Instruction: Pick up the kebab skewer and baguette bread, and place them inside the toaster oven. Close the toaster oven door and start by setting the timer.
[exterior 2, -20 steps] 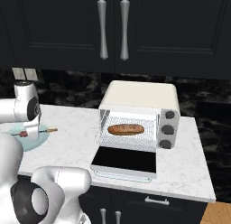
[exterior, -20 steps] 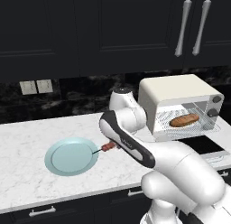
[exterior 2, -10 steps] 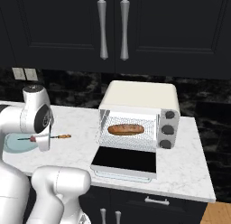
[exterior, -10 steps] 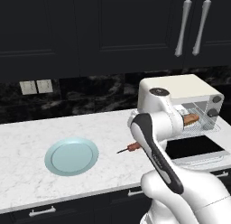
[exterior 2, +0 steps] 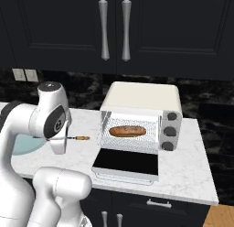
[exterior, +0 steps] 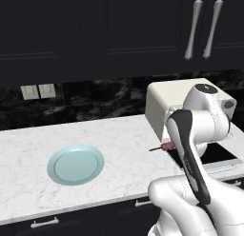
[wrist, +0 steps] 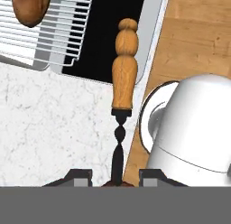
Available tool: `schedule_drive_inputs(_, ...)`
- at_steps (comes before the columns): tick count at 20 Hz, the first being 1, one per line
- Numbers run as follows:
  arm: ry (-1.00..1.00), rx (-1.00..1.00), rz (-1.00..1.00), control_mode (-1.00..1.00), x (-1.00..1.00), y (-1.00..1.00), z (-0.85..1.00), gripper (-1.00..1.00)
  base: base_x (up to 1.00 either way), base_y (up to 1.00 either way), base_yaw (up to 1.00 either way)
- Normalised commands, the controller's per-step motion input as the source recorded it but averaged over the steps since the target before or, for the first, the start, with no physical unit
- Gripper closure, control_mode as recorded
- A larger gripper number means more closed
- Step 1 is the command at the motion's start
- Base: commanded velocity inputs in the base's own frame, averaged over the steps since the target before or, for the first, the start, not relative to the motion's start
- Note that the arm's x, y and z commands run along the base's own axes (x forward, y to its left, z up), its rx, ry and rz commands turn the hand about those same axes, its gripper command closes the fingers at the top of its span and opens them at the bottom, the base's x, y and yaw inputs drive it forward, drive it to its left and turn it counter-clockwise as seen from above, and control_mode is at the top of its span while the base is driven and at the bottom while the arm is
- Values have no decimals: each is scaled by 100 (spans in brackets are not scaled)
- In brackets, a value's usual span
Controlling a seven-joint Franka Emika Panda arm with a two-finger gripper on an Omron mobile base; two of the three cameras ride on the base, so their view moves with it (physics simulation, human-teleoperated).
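In the hand view my gripper (wrist: 117, 179) is shut on the kebab skewer (wrist: 123, 74). Its dark twisted shaft runs up from between the fingertips (wrist: 80, 176) to a turned wooden handle. The skewer (exterior 2: 80, 138) hangs level above the counter, left of the cream-white toaster oven (exterior 2: 142, 97), with its tip (exterior: 159, 147) sticking out from behind my forearm. The baguette bread (exterior 2: 127, 131) lies on the wire rack (wrist: 58, 33) inside the oven. The toaster oven door (exterior 2: 129, 163) is folded down flat, dark glass up.
A pale blue plate (exterior: 75, 164) sits on the white marble counter (exterior: 119, 135) to the left. Three dark knobs (exterior 2: 171, 130) stand on the oven's right side. Black cabinets with bar handles (exterior 2: 104, 29) hang above. Wooden floor (wrist: 198, 38) lies past the counter edge.
The arm has swung right, from over the plate to the front of the toaster oven, carrying the skewer along. The baguette and the open door have stayed in place.
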Motion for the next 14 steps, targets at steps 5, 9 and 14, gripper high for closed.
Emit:
schedule_drive_inputs(5,-2,0,-10,-100,-18,-81,28,100,0,0,0)
schedule_drive_inputs(9,-5,0,-6,-100,-11,-89,17,100,0,0,0)
schedule_drive_inputs(14,-6,0,-2,-100,-2,-88,7,100,0,0,0)
